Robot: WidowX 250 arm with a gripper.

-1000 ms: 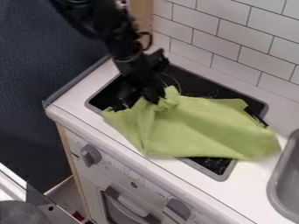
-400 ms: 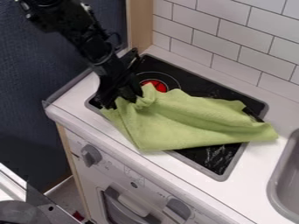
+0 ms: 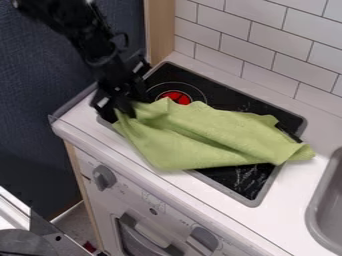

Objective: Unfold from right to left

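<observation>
The gripper [image 3: 117, 113] hangs at 1 end of the rumpled green cloth [image 3: 200, 137]; I can't tell if it's clamped. The cloth partly covers the black stovetop [image 3: 237, 178].

Matte-black jointed metal-and-plastic arm [image 3: 87, 42] — chunky segments, thin black looped cable [image 3: 125, 39] — ending in angular black gripper [image 3: 115, 110].

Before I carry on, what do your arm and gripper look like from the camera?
The arm is black, built of chunky jointed segments, with a thin dark loop, probably a cable, bowing out from its side. The gripper is black too, angular, with parts jutting out to the sides and a few pale glints low down. I can make out no markings.
</observation>
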